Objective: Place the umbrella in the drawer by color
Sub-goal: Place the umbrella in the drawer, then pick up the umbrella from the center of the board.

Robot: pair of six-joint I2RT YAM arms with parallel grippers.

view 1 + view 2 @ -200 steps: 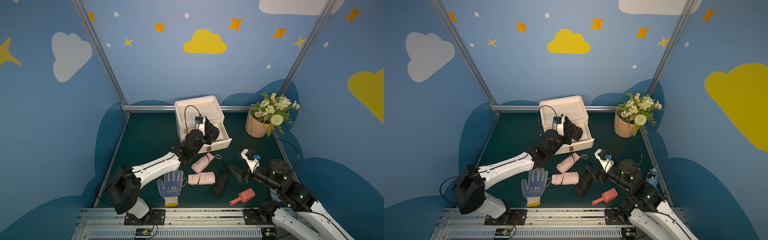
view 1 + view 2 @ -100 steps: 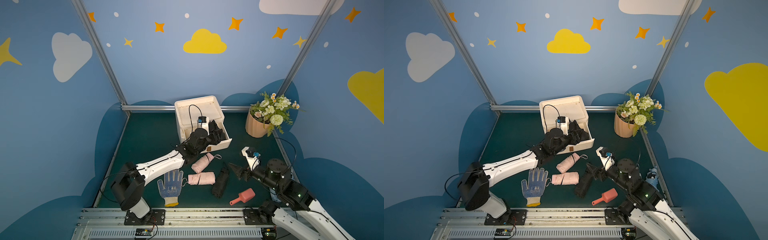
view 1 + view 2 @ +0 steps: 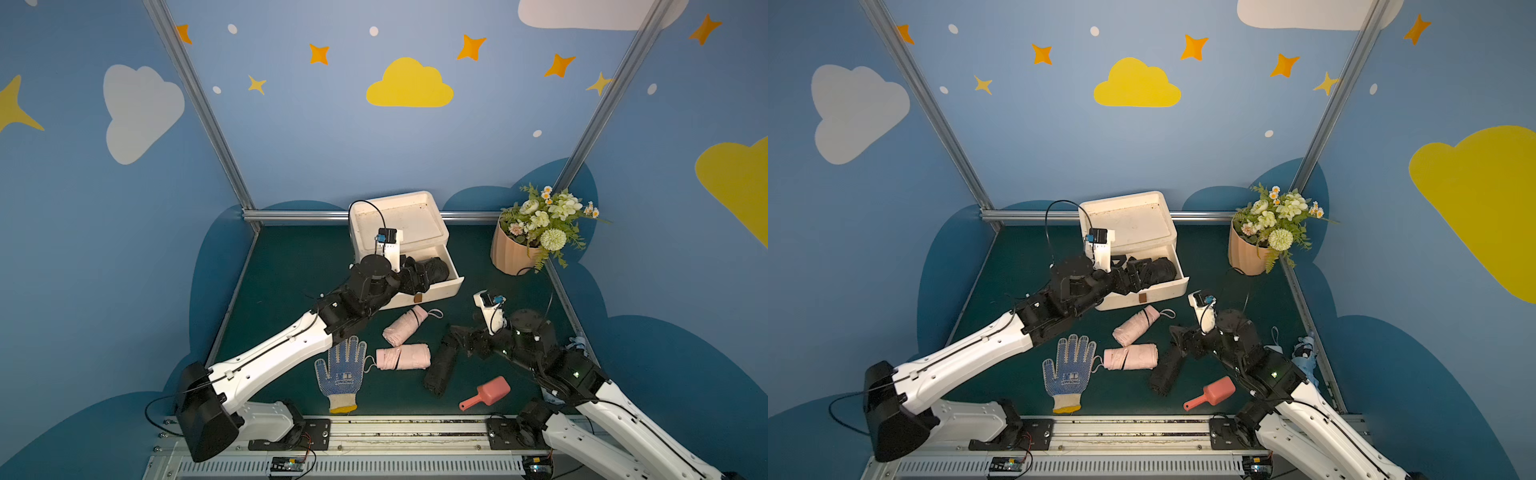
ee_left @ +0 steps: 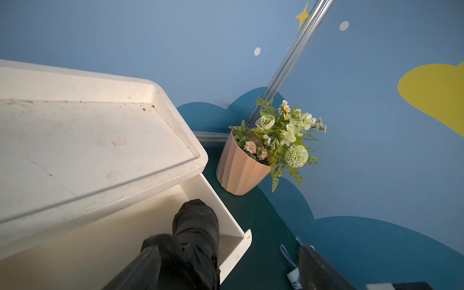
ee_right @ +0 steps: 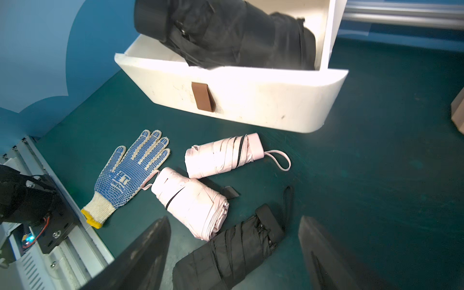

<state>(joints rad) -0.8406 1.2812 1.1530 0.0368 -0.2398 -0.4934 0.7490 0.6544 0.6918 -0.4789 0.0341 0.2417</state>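
A white drawer [image 3: 432,291] stands pulled out of its white cabinet [image 3: 399,224] at the back. A folded black umbrella [image 3: 435,268] [image 4: 195,226] lies inside it. My left gripper [image 3: 417,275] [image 4: 227,251] is open at the drawer, with one finger [image 4: 148,266] against the umbrella's near end. A second black umbrella [image 3: 440,370] [image 5: 233,251] lies on the green mat. My right gripper [image 3: 457,337] [image 5: 234,222] hangs open just above its strap end, fingers either side. Two pink umbrellas [image 3: 405,326] [image 3: 403,358] lie between the drawer and the front rail.
A blue dotted glove [image 3: 343,372] lies left of the pink umbrellas, and a pink scoop [image 3: 486,395] sits near the front rail. A flower pot [image 3: 515,253] stands at the back right. A pale blue bundle [image 3: 1304,353] lies by the right wall.
My left gripper has drawn back to the left in the drawer, opened and let go of the black umbrella, which now rests inside. My right gripper has edged closer over the black umbrella on the mat.
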